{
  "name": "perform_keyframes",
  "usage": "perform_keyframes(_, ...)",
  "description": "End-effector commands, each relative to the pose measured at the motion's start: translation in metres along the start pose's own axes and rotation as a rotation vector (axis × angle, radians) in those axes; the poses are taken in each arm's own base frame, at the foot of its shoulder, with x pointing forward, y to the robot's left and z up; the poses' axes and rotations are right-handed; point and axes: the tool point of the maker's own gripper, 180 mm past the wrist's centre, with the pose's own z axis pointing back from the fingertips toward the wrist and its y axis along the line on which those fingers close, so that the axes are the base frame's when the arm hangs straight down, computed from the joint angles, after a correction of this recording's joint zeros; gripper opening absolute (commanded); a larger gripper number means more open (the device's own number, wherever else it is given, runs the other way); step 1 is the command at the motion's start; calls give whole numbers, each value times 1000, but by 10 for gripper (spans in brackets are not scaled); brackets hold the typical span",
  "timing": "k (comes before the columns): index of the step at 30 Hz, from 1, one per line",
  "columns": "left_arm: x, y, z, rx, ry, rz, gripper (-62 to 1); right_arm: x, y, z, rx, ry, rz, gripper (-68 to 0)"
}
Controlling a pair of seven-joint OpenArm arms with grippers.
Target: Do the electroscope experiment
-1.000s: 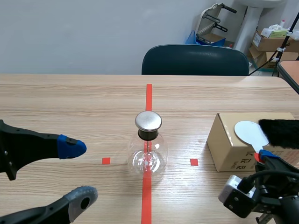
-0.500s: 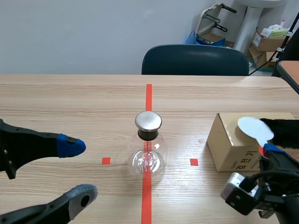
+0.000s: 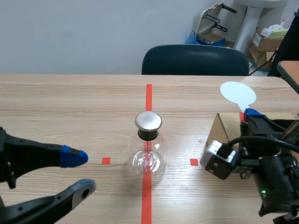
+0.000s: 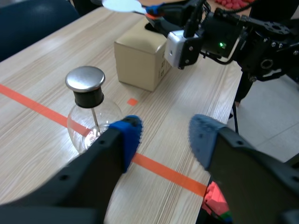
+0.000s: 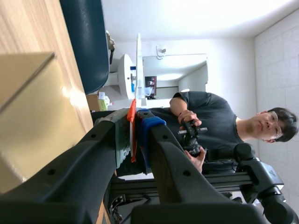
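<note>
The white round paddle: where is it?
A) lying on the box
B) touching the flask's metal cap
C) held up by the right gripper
C: the right gripper pinches the white paddle by its handle, clear above the cardboard box, apart from the flask.

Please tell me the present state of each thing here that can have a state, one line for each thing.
electroscope: upright on the table, metal cap on, apart from both grippers.
white paddle: held clear of the table, disc uppermost.
cardboard box: closed, resting on the table.
left gripper: open, empty.
right gripper: shut on the white paddle.
</note>
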Motion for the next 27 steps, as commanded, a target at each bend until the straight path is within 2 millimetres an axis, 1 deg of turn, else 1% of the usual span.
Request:
perform_keyframes(1,11,0,-3,-2,-36,-12,-448,1,-19,-5,-85,-3,5,-665)
perform_keyframes(4,10,4,-4,2,-22,-27,-548,11,-20,-7,-94,-17,14,-665)
perform_keyframes(6,10,6,-5,5,-18,-36,-584,18,-19,-6,-93,-28,19,-665)
perform_keyframes(9,4,14,-7,40,3,-48,-587,29,-16,-3,-84,-47,27,-665)
perform_keyframes(15,-16,27,-14,98,38,-40,-587,47,-12,1,-72,-68,41,-665)
perform_keyframes(17,-22,31,-16,112,46,-40,-587,50,-8,2,-48,-65,52,-665)
perform_keyframes(22,-33,39,-22,134,62,-48,-587,56,-9,2,-55,-55,51,-665)
perform_keyframes(27,-44,46,-28,144,76,-54,-587,56,-6,3,-38,-17,36,-665)
